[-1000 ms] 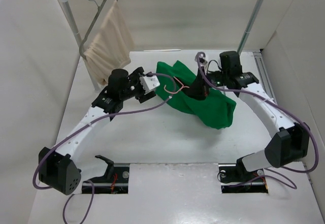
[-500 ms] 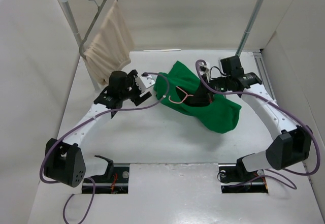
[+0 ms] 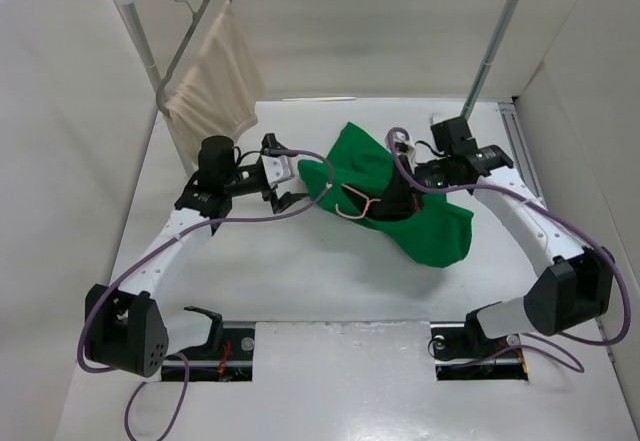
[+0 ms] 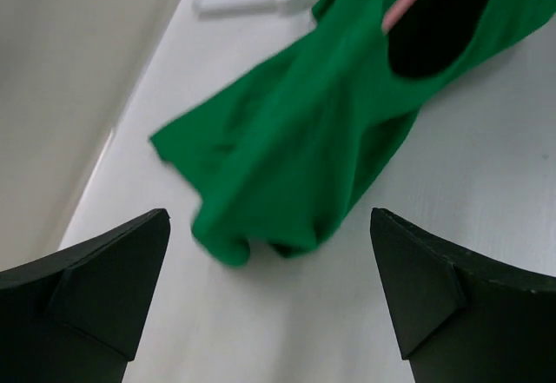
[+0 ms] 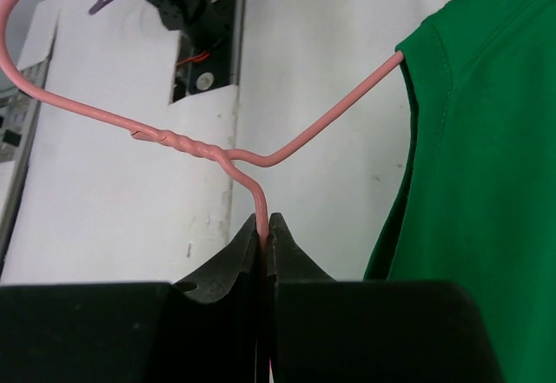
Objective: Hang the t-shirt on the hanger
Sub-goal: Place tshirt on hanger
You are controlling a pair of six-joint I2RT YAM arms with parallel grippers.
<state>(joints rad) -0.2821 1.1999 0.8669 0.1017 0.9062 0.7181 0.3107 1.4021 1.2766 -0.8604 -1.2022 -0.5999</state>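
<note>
While the hanger (image 5: 198,147) is pinched, the t-shirt (image 3: 425,223) is seen hanging from it above the table (image 3: 300,271).
Its pink wire is clamped in the right gripper (image 5: 265,227), jaws closed, one arm threaded into the green cloth; the left gripper (image 4: 269,292) is held wide, empty, just beside the shirt's left edge.

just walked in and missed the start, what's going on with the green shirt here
Two robot arms are working a green t-shirt onto a pink wire hanger. The right gripper is shut on the hanger just below its twisted neck. One hanger arm runs into the shirt and the hook is outside it. The shirt hangs from the hanger above the table. The left gripper is open beside the shirt's edge, holding nothing.
</note>
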